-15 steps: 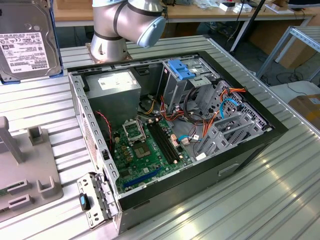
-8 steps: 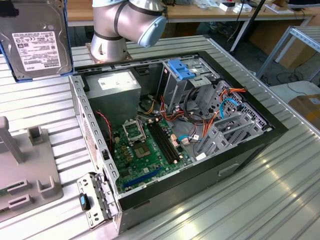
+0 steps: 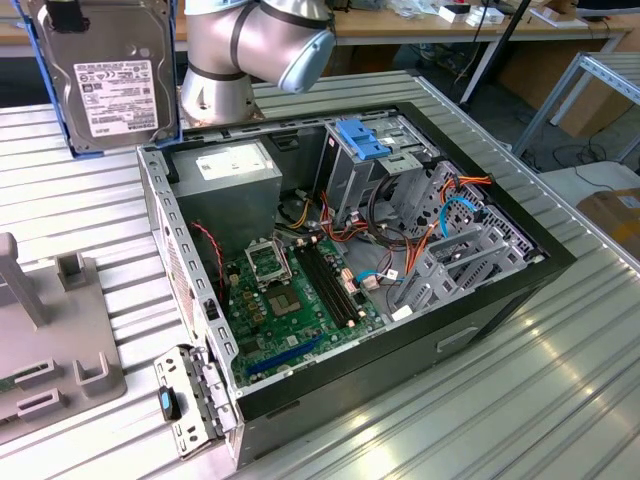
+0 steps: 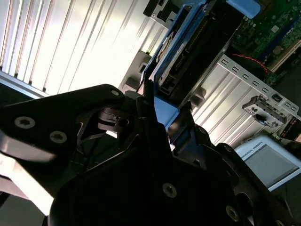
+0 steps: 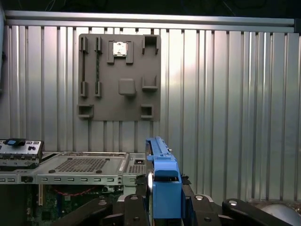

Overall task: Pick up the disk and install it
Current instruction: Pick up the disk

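Firmly pinched by the black gripper (image 5: 162,190), the blue-railed grey metal disk (image 3: 110,80) should be carried squarely toward the open black computer case (image 3: 470,330).

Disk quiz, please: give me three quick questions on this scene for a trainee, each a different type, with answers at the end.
1. True or false: the disk is already seated inside the computer case.
2. In the first wrist view, what is the claw clamped on? A) the disk B) a red cable C) a memory stick
3. Fill in: the plastic framing the disk is coloured ____.

Key: 1 false, it is held up outside the case; 2 A; 3 blue.
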Robot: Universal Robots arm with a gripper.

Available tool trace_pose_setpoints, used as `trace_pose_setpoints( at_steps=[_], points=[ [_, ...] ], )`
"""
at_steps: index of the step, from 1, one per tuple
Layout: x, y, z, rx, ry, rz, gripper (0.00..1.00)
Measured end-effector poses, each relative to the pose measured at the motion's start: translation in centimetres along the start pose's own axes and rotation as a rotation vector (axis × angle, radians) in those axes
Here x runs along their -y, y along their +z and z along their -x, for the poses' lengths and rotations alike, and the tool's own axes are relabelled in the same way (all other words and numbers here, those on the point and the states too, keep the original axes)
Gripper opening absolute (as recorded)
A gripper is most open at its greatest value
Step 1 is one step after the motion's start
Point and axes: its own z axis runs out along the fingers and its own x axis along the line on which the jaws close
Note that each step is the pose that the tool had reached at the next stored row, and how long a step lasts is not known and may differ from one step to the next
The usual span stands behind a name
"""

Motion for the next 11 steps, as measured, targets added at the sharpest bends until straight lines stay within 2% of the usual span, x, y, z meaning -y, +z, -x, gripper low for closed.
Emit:
trace_pose_setpoints(
  at_steps=[6, 7, 8, 11],
  points=[
    [1.75, 0.02, -0.01, 0.0, 0.0, 0.0001, 0.36],
    [2.18, 0.02, -0.01, 0.0, 0.0, 0.0001, 0.36],
    [2.98, 0.04, -0.01, 0.0, 0.0, -0.0001, 0.36],
    [3.98, 0.05, -0.02, 0.0, 0.0, 0.0, 0.36]
  ],
)
